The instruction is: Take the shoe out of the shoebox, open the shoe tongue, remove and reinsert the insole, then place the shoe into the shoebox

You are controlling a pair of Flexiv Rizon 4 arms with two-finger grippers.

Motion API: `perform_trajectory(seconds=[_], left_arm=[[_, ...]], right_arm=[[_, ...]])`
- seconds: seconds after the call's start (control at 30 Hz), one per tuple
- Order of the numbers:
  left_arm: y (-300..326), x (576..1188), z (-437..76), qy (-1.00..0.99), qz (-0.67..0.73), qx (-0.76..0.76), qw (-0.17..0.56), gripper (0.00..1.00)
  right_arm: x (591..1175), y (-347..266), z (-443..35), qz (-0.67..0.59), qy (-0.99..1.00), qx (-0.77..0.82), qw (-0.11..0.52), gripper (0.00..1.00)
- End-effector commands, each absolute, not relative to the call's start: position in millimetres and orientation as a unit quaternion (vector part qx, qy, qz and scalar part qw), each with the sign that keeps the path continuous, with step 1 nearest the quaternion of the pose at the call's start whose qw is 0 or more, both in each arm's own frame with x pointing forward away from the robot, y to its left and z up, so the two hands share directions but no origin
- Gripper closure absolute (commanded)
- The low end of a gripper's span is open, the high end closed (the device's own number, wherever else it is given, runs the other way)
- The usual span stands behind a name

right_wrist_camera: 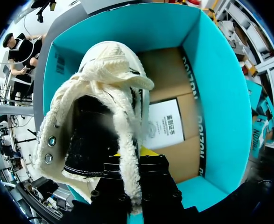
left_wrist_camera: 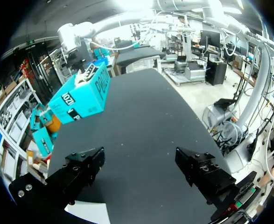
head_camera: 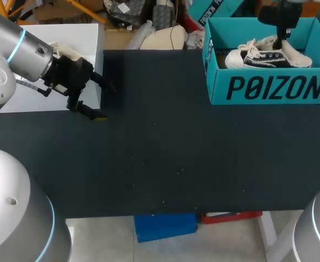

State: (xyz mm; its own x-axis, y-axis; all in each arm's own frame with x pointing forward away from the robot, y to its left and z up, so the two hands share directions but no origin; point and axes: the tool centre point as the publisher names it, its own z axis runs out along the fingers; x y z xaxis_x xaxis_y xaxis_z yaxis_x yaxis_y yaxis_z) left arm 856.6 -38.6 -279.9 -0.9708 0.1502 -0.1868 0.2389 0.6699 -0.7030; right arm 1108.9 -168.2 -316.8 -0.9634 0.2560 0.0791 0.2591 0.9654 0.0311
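The shoe point(head_camera: 269, 54) is inside the teal shoebox point(head_camera: 274, 87) at the far right of the black table point(head_camera: 176, 153), toe to the left and laces loose. Our right gripper point(right_wrist_camera: 137, 161) reaches down into the box from above. In its wrist view the fingers stand narrow, with the shoe's fleecy collar pinched between them. We judge that both fingers bear on it, so the hold is on the rim only. Our left gripper point(left_wrist_camera: 141, 170) hangs over the far left of the table, well apart from the box, fingers spread wide and holding nothing.

We read the step as the set-down into the box, though the frames would fit a lift equally well. The pinch is on soft trim, so the shoe will likely swing and tip toe-down until its weight is on the box floor. We should lower straight and slowly until the sole meets the box floor, and only then let go of the shoe. The box looks like light card and may shift with the shoe if the toe catches a wall, so we watch for that in the head view. We should set the shoe down sole flat, opening upward, inside the shoebox.
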Motion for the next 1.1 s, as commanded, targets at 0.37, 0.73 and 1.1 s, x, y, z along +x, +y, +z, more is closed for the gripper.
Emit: perform_trajectory(seconds=[0.37, 0.73, 1.1], left_arm=[[-39, 856, -281, 0.912, -0.391, 0.107, 0.057, 0.0], [-39, 856, -281, 0.912, -0.391, 0.107, 0.057, 0.0], [-39, 856, -281, 0.912, -0.391, 0.107, 0.057, 0.0]], right_arm=[[1113, -157, -349, -0.012, -0.991, -0.124, 0.049, 1.0], [1120, -154, -364, -0.01, -0.991, -0.119, 0.066, 1.0], [1122, -152, -376, -0.009, -0.991, -0.113, 0.078, 1.0]])
